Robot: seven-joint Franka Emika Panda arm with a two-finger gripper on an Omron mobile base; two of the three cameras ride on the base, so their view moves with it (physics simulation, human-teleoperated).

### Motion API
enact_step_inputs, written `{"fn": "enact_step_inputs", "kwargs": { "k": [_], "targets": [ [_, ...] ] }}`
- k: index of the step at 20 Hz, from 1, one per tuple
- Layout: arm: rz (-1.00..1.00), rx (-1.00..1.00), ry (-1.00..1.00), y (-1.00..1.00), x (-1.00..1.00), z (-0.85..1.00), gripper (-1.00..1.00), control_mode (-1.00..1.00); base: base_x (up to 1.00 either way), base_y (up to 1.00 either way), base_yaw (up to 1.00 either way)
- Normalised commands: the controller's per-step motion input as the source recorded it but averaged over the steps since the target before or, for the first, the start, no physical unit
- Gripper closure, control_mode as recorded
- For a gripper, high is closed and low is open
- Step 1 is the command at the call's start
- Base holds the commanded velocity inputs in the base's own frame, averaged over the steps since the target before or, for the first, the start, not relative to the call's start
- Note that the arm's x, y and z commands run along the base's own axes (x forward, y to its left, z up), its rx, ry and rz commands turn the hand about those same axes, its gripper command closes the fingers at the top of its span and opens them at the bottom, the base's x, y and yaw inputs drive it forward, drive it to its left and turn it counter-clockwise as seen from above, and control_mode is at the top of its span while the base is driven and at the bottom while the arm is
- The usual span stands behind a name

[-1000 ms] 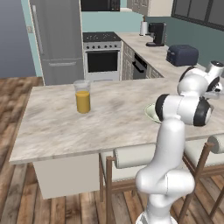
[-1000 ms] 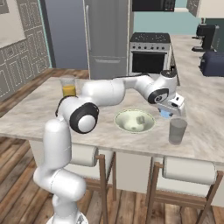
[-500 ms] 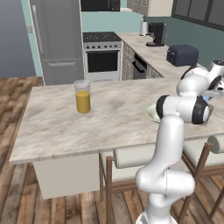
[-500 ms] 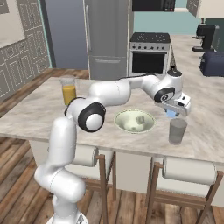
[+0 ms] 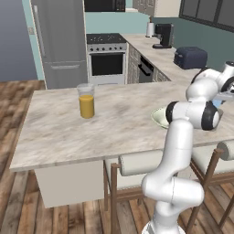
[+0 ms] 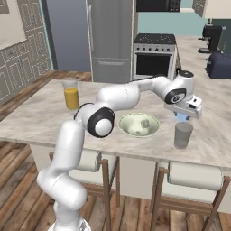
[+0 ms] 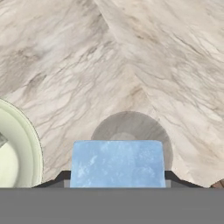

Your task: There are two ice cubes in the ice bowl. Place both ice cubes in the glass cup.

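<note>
With the hand (image 6: 182, 115) pinching an ice cube (image 7: 117, 163) above the glass cup (image 6: 183, 135), centre it over the rim at 12 o'clock of the cube before letting go.

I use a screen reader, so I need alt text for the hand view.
A light-blue ice cube held in the gripper sits just above the grey glass cup on a marble counter. The ice bowl's pale rim curves in at left.
</note>
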Motion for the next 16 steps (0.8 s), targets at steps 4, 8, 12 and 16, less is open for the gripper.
{"fn": "enact_step_inputs", "kwargs": {
  "k": [4,8,12,16],
  "targets": [
    [0.0,0.0,0.02,-0.09,0.0,-0.11,1.0,-1.0,0.0,0.0,0.0],
    [0.0,0.0,0.02,-0.08,0.0,-0.32,1.0,-1.0,0.0,0.0,0.0],
    [0.0,0.0,0.03,0.0,0.0,-0.41,1.0,-1.0,0.0,0.0,0.0],
    [0.0,0.0,0.04,0.0,0.0,-0.25,1.0,-1.0,0.0,0.0,0.0]
  ]
}}
